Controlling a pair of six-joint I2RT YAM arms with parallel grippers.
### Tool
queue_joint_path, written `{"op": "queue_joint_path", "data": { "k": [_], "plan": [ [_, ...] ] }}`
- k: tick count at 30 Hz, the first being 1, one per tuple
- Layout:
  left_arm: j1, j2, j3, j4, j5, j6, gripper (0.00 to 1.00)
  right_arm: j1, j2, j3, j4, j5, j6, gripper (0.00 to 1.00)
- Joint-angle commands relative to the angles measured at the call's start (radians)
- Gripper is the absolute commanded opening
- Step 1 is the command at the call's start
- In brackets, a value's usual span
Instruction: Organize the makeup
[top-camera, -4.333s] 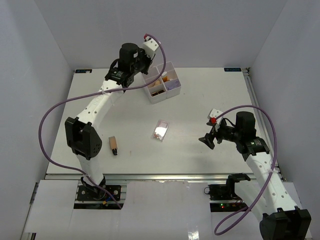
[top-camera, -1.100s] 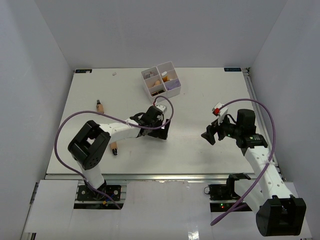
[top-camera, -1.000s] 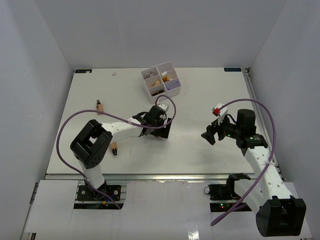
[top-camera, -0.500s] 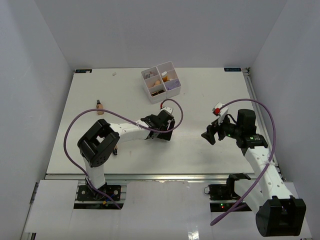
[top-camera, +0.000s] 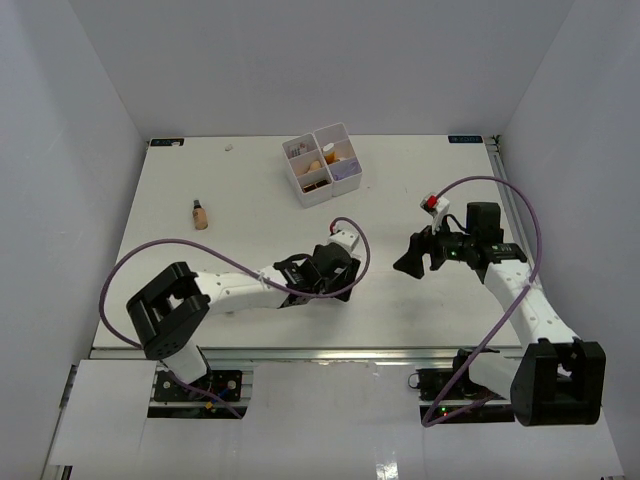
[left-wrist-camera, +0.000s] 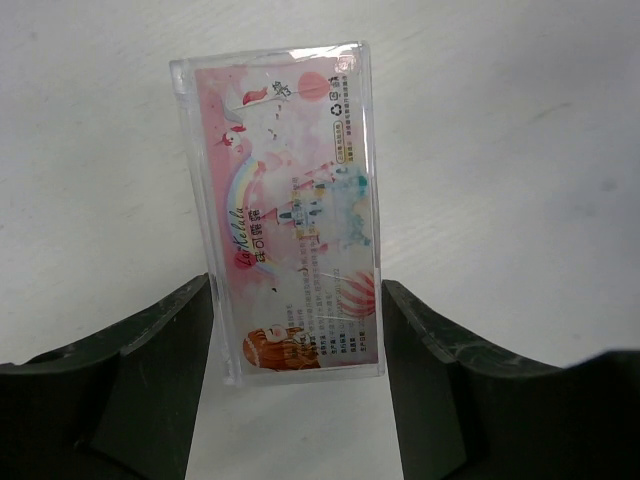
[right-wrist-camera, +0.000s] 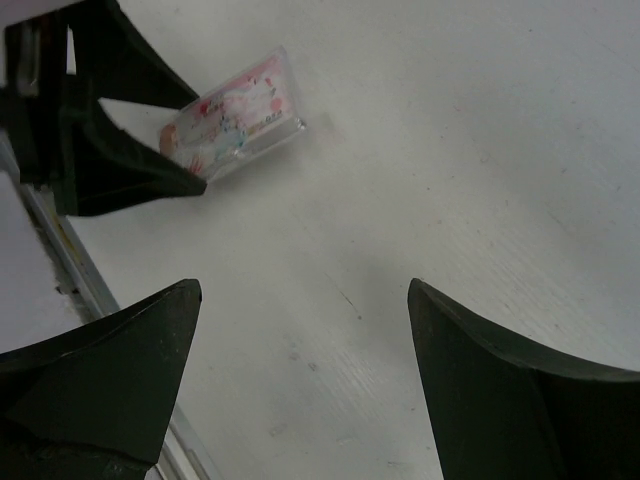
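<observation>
The clear pink palette is held just above the white table, its near end between my left gripper's fingers, which touch both long edges. It also shows in the top view at my left gripper, and in the right wrist view. My right gripper is open and empty, a little right of the palette, over bare table. The tan bottle with dark cap lies at the left. The white-red cable mount is on the right gripper. The other makeup sits in the box.
The white five-compartment box stands at the back centre with small items in it. The right arm's purple cable loops up from its gripper. A small white scrap lies at the far edge. Walls close in left, right and back.
</observation>
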Motion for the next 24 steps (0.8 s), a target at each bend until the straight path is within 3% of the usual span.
{"op": "queue_joint_path", "data": {
  "k": [1, 8, 15, 17, 24],
  "plan": [
    [-0.056, -0.128, -0.038, 0.207, 0.04, -0.023, 0.44, -0.004, 0.102, 0.143, 0.0, -0.066, 0.177, 0.9],
    [-0.097, -0.068, 0.018, 0.292, 0.049, -0.015, 0.44, -0.004, 0.171, 0.212, -0.011, -0.117, 0.311, 0.93],
    [-0.108, -0.011, 0.105, 0.316, 0.046, 0.026, 0.44, -0.004, 0.188, 0.212, -0.028, -0.11, 0.332, 1.0],
    [-0.108, -0.004, 0.121, 0.317, 0.049, 0.032, 0.44, -0.004, 0.202, 0.211, -0.03, -0.116, 0.335, 0.93],
    [-0.113, -0.005, 0.132, 0.339, 0.054, 0.046, 0.44, -0.004, 0.23, 0.212, -0.025, -0.113, 0.338, 0.88]
  ]
}}
